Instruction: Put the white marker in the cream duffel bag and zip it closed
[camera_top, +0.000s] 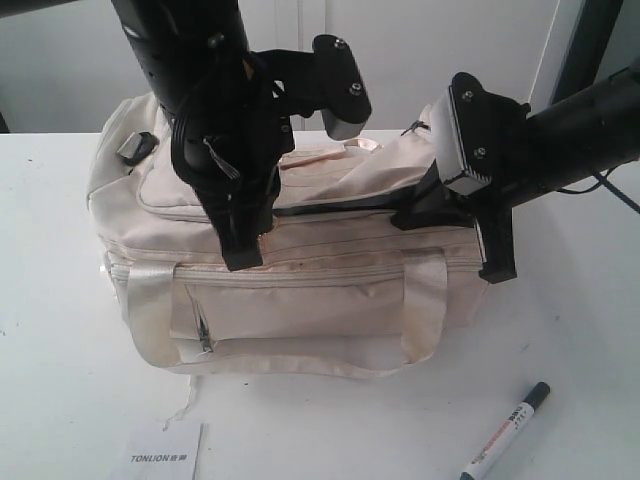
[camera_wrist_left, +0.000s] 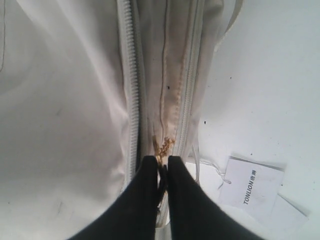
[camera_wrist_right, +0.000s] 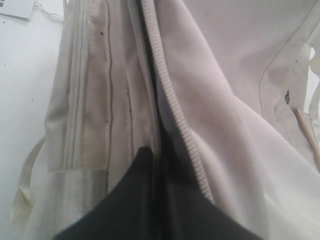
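White marker sits on the table outside the cream duffel bag, so with left gripper pinching the zip pull and right gripper clenched shut, zipping now would lock it out.

Bright, even, diffuse light. The cream duffel bag casts a faint soft shadow on the white table. Wrist views are soft, their foreground blurred.
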